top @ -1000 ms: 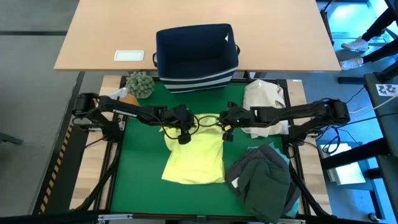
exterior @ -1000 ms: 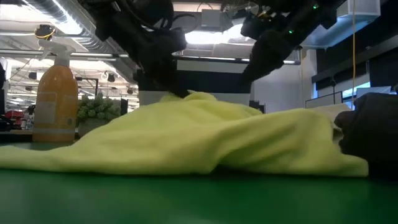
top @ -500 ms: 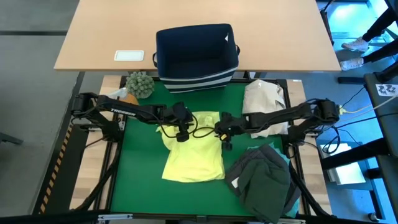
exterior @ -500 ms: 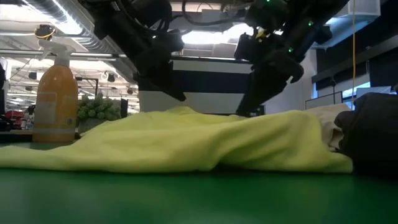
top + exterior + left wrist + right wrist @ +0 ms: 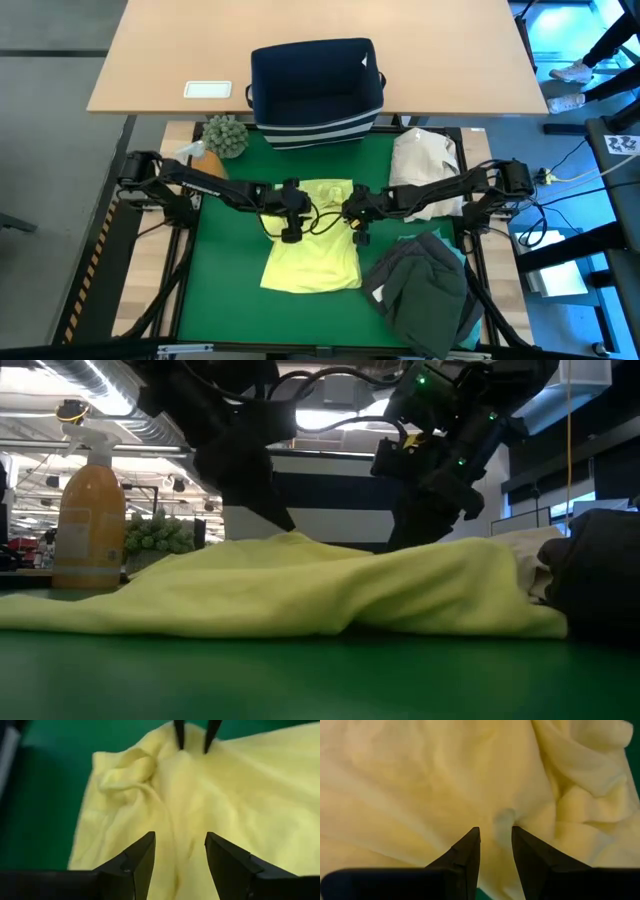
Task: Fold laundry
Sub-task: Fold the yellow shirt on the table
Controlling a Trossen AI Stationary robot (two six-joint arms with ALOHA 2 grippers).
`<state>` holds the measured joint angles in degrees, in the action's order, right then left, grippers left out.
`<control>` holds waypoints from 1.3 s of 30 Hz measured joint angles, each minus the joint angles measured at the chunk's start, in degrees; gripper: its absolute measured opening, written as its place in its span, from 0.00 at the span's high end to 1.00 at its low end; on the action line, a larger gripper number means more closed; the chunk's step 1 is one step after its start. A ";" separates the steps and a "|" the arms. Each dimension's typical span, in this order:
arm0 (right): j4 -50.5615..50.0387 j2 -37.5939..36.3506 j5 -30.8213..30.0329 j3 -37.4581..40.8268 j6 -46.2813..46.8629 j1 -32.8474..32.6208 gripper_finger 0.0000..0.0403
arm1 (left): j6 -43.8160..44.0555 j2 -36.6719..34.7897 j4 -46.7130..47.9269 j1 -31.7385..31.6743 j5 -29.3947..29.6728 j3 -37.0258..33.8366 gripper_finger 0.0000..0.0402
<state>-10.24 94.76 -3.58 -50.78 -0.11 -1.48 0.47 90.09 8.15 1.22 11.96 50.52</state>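
1. Our left claw [image 5: 180,851] has just let go: its fingers stand apart above the shirt [image 5: 312,237], holding nothing.
2. Our right claw [image 5: 495,845] is part open and pinches no fold of the shirt, which has dropped from its raised peak.
3. The shirt lies mid-desk [image 5: 220,290], left of the dark garments [image 5: 425,290].
4. We judge this fold laid down; the right claw has nothing to release.
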 joint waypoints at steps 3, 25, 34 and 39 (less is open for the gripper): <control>0.76 0.00 -0.34 0.00 -0.12 0.00 0.72 | 0.00 1.49 0.03 1.23 7.67 0.00 0.58; 1.18 0.00 -0.30 0.00 0.28 0.00 0.72 | -1.01 5.98 0.35 0.65 12.18 -0.04 0.68; 1.16 0.00 -0.30 0.00 0.30 0.00 0.72 | -2.34 6.49 0.32 -0.49 15.01 -0.09 0.98; 0.96 0.00 -0.28 0.00 1.18 0.00 0.72 | -5.38 3.75 0.16 -1.00 18.59 0.76 0.99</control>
<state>-9.28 94.76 -3.86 -50.78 1.07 -1.48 -4.91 93.84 8.32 0.22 30.55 51.28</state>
